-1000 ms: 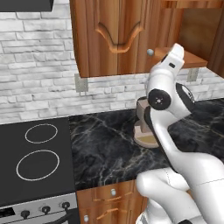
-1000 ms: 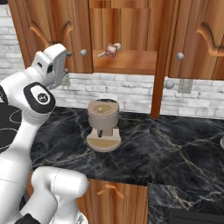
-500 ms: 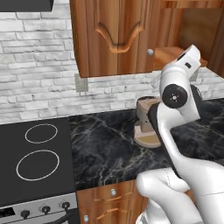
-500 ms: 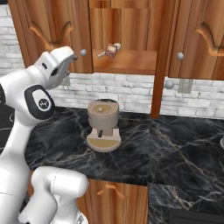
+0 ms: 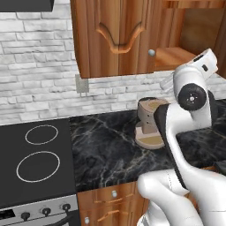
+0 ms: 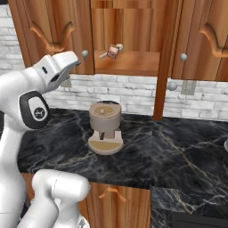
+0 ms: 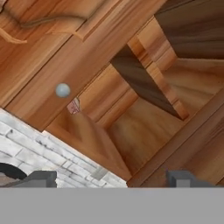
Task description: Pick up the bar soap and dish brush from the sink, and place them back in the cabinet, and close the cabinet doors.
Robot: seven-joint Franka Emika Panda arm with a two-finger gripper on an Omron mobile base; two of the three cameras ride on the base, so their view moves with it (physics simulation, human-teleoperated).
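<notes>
Two items, the bar soap (image 6: 112, 52) and the dish brush (image 6: 116, 47), lie together on the lower shelf of the cabinet (image 6: 127, 67), touching or overlapping. One cabinet door (image 6: 165, 58) stands open, edge-on toward the room. Raised before the opening, the hand (image 7: 111, 178) is empty, fingertips (image 7: 40, 177) spread wide. On the dark marbled surface (image 6: 178, 147) below stands a brown coffee machine (image 6: 105, 126).
</notes>
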